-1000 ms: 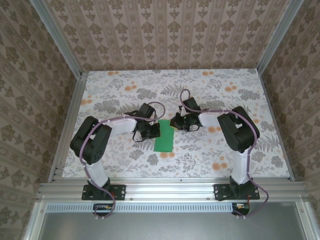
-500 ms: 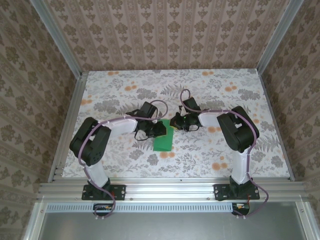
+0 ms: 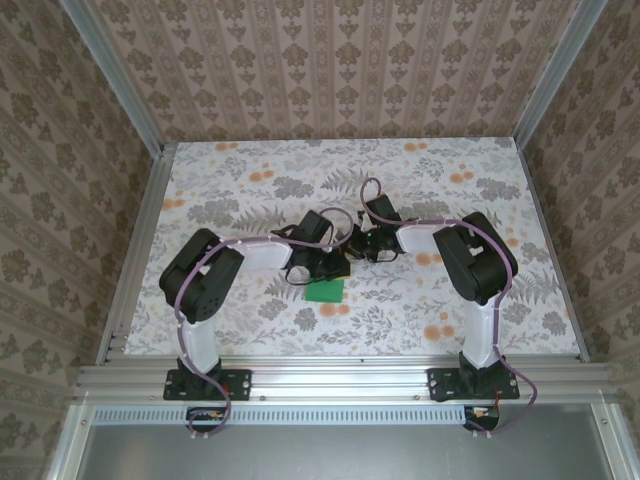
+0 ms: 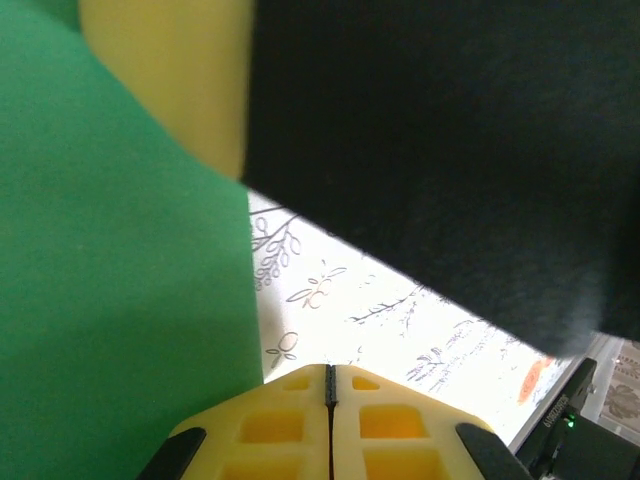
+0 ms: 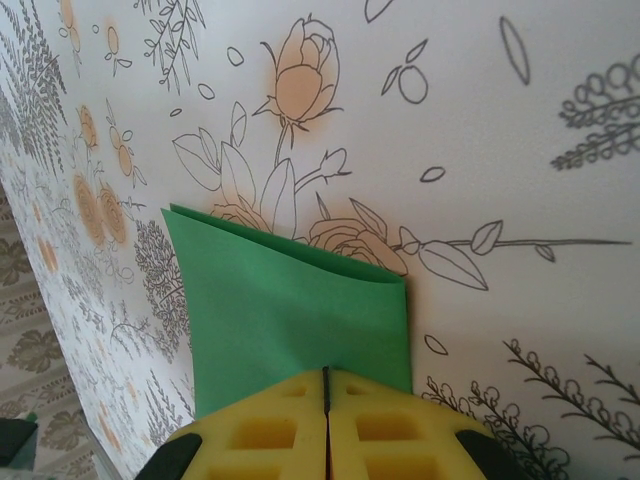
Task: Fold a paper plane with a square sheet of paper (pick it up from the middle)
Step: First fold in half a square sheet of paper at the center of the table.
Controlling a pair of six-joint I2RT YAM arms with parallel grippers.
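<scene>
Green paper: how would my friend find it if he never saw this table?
Look at the flowery table, in the middle, where the left arm and the right arm meet. The green paper pokes out from under them, folded over. It is the only plain bright green thing among the printed flowers.

Crowded middle, open margins
We see the left arm (image 3: 262,250) and right arm (image 3: 425,236) blocking the green sheet (image 3: 324,291); the far tabletop (image 3: 300,170) lies open.

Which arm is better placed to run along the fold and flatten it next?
Left, probably. The right gripper, shut, sits on the end of the green paper, seemingly pinning it. The left gripper, shut and empty, hangs beside the paper's edge, free to sweep.
</scene>
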